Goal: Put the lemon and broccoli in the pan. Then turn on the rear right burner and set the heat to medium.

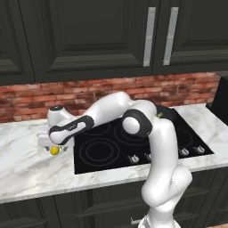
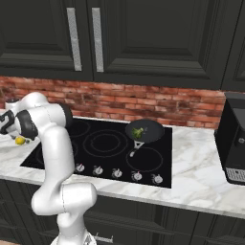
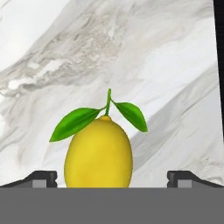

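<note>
Because the arm reaches far out over the marble counter (image 1: 26, 169), the left base view shows the gripper (image 1: 54, 146) low at about nine o'clock from the cooktop (image 1: 133, 142), with the lemon (image 1: 54, 151) directly beneath it on the stone. In the right base view, the lemon (image 2: 19, 140) sits at the cooktop's (image 2: 95, 143) nine o'clock edge, while the broccoli (image 2: 138, 132) already lies in the pan (image 2: 144, 130) on the rear right burner. In the hand view, the lemon (image 3: 98, 153) lies between the two fingertips (image 3: 41, 178), which stand spread wide and clear of it on both sides. A round fruit could roll or squirt sideways if the fingers close off-centre or too high on its curve.
</note>
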### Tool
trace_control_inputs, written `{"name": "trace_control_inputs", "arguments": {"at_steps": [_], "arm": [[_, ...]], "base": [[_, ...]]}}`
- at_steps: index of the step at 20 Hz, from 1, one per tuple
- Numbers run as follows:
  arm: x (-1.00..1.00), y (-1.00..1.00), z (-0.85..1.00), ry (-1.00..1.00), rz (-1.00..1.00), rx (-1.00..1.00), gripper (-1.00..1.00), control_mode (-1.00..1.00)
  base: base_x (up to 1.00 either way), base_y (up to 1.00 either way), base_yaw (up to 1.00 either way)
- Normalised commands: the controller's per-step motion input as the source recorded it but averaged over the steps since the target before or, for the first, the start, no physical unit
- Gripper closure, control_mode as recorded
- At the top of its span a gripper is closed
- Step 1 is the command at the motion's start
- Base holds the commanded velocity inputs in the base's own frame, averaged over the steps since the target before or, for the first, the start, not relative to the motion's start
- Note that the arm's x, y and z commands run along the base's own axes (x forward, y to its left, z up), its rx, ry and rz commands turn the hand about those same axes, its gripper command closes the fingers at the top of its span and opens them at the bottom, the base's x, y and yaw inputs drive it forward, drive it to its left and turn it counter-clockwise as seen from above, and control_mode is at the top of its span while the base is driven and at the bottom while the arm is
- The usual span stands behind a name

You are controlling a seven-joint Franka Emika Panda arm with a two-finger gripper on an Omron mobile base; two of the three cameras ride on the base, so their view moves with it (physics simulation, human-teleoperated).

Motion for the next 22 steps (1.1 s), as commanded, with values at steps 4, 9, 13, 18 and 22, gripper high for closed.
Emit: {"name": "trace_control_inputs", "arguments": {"at_steps": [4,9,13,18,22], "arm": [[0.03,0.00,-0.21,0.00,0.00,0.00,-1.00,-1.00],[0.17,0.00,-0.09,0.00,0.00,0.00,-1.00,-1.00],[0.05,0.05,0.00,0.00,0.00,0.00,-1.00,-1.00],[0.00,0.15,-0.01,0.00,0.00,0.00,-1.00,-1.00],[0.00,0.00,0.00,0.00,0.00,0.00,1.00,-1.00]], "base": [[0.00,0.00,0.00],[0.00,0.00,0.00],[0.00,0.00,0.00],[0.00,0.00,0.00],[0.00,0.00,0.00]]}}
